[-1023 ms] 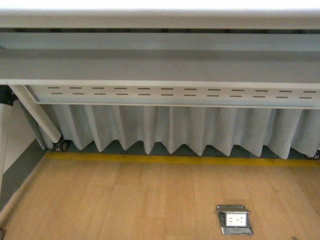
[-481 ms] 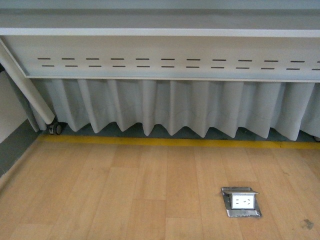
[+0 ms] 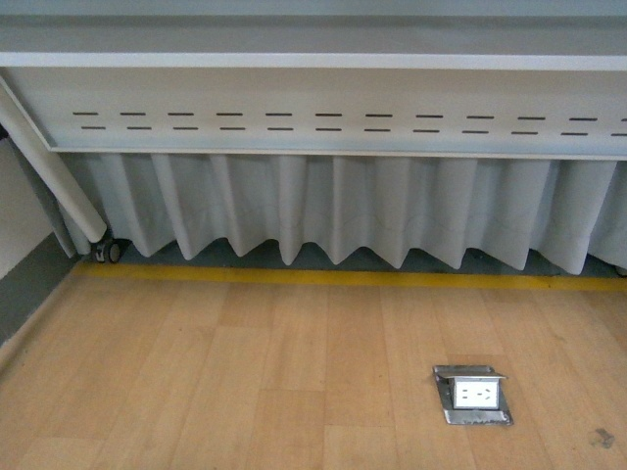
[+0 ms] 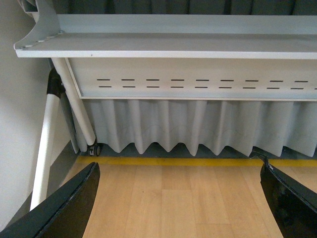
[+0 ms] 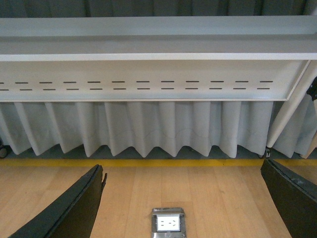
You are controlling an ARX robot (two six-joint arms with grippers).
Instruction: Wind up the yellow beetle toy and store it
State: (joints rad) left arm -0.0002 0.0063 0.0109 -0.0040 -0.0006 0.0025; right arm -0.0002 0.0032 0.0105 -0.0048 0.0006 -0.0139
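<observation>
The yellow beetle toy is out of view in every frame. My left gripper (image 4: 181,198) is open, its two black fingers (image 4: 64,206) spread wide over bare wooden floor with nothing between them. My right gripper (image 5: 181,201) is open as well, its black fingers (image 5: 69,210) wide apart above the floor. A floor socket box (image 5: 168,223) lies on the floor between them. Neither arm shows in the front view.
A white table (image 3: 313,59) with a slotted panel (image 3: 323,122) stands ahead, seen from below its top, white pleated curtain (image 3: 323,220) behind it. A yellow floor line (image 3: 323,279) runs along the curtain. A slanted table leg with a caster (image 3: 110,251) stands left. The metal floor socket box (image 3: 472,395) sits at right.
The front view dropped lower between one second and half a second ago, so the table top left the frame and more floor shows. Since then nothing has moved.
</observation>
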